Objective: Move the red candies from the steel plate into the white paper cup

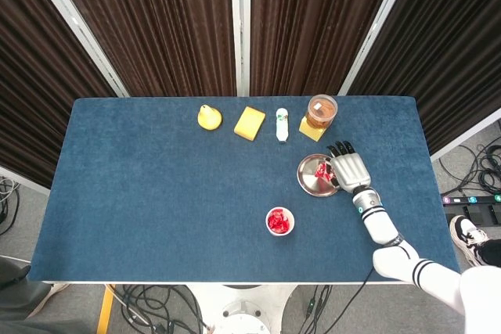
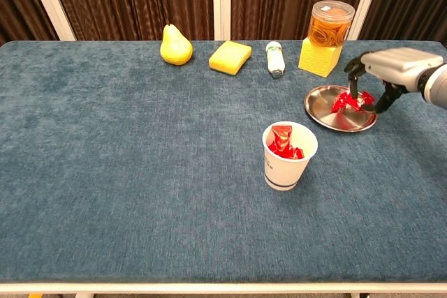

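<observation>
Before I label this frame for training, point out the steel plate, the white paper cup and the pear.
steel plate (image 2: 323,112): chest view, bare left part.
white paper cup (image 2: 285,169): chest view, front wall.
pear (image 2: 175,47): chest view, body.

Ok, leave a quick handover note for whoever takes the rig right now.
Right hand: over the steel plate, fingers gripping red candies, still down at the plate.
Left hand: not in view.
White paper cup stands nearer the front edge, left of the plate, with some candies inside.
Left to do: carry this grasp to the cup and release; then check the plate for any remaining candies.
</observation>
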`<action>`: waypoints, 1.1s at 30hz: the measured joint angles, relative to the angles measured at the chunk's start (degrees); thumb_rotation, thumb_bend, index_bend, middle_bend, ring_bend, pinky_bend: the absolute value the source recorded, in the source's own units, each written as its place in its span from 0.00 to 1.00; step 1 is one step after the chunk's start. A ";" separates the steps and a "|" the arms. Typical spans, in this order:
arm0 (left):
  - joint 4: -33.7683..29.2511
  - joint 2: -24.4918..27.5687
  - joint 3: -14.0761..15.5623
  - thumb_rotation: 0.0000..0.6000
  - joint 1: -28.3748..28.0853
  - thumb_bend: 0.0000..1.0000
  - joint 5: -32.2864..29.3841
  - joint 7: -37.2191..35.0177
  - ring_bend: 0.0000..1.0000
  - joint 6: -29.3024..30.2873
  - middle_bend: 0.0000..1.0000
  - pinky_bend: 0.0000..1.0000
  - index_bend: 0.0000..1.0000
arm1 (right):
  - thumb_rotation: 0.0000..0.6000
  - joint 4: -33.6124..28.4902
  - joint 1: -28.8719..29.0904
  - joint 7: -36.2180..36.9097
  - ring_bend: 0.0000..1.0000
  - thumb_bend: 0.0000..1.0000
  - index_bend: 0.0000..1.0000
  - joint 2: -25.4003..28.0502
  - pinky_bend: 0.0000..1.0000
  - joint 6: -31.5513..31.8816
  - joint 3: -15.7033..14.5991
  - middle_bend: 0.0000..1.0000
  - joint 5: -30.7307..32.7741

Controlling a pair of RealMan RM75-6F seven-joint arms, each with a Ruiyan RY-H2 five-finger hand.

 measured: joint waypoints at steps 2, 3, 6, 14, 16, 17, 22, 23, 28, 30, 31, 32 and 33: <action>-0.19 0.08 -0.04 1.00 -0.08 0.16 0.03 0.16 0.08 -0.04 0.04 0.15 0.07 | 1.00 -3.05 -0.36 1.04 0.00 0.40 0.62 1.65 0.00 1.77 0.04 0.12 -1.78; -0.29 0.13 -0.06 1.00 -0.12 0.16 0.06 0.26 0.08 -0.06 0.04 0.15 0.07 | 1.00 -4.62 -0.54 1.54 0.00 0.40 0.62 2.48 0.00 2.58 0.01 0.12 -2.69; -0.68 0.23 -0.13 1.00 -0.24 0.16 0.17 0.62 0.08 -0.05 0.04 0.15 0.07 | 1.00 -10.98 -1.23 3.46 0.00 0.40 0.63 5.65 0.00 5.35 -0.42 0.12 -6.51; -1.71 0.52 -0.14 1.00 -0.43 0.16 0.76 1.46 0.08 0.30 0.04 0.15 0.07 | 1.00 -27.84 -2.43 8.84 0.00 0.40 0.62 12.83 0.00 11.16 -4.95 0.11 -21.88; -1.76 0.60 -0.08 1.00 -0.23 0.16 0.77 1.40 0.08 0.57 0.04 0.15 0.07 | 1.00 -29.61 -2.27 9.19 0.00 0.40 0.61 13.13 0.00 11.43 -6.54 0.10 -24.22; -1.75 0.61 -0.05 1.00 -0.13 0.16 0.75 1.34 0.08 0.66 0.04 0.15 0.07 | 1.00 -29.93 -2.13 9.15 0.00 0.40 0.60 13.02 0.00 11.31 -7.03 0.09 -24.64; -1.53 0.49 0.11 1.00 0.27 0.16 0.59 0.97 0.08 0.99 0.04 0.15 0.07 | 1.00 -30.02 -1.51 8.03 0.00 0.40 0.56 11.54 0.00 10.10 -7.66 0.08 -24.90; -1.49 0.47 0.13 1.00 0.29 0.16 0.60 0.91 0.08 0.99 0.04 0.15 0.07 | 1.00 -29.96 -1.45 7.70 0.00 0.40 0.53 11.36 0.00 10.00 -7.71 0.07 -24.91; -1.15 0.31 0.11 1.00 0.41 0.16 0.58 0.61 0.08 1.17 0.04 0.15 0.07 | 1.00 -29.88 -1.09 6.41 0.00 0.40 0.38 10.60 0.00 9.10 -7.88 0.05 -24.52; -1.02 0.27 0.10 1.00 0.46 0.16 0.50 0.52 0.08 1.16 0.04 0.15 0.07 | 1.00 -29.98 -1.01 6.02 0.00 0.40 0.33 10.44 0.00 8.80 -7.96 0.05 -24.30; -0.96 0.26 0.13 1.00 0.48 0.16 0.51 0.46 0.08 1.14 0.04 0.15 0.07 | 1.00 -30.08 -0.96 5.80 0.00 0.40 0.32 10.40 0.00 8.65 -7.99 0.05 -24.16; -0.93 0.24 0.12 1.00 0.49 0.16 0.51 0.43 0.08 1.16 0.04 0.15 0.07 | 1.00 -30.12 -0.94 5.66 0.00 0.40 0.31 10.41 0.00 8.65 -7.97 0.05 -24.12; -0.90 0.22 0.10 1.00 0.49 0.16 0.49 0.41 0.08 1.17 0.04 0.15 0.07 | 1.00 -30.14 -0.94 5.54 0.00 0.40 0.30 10.46 0.00 8.75 -7.89 0.05 -24.06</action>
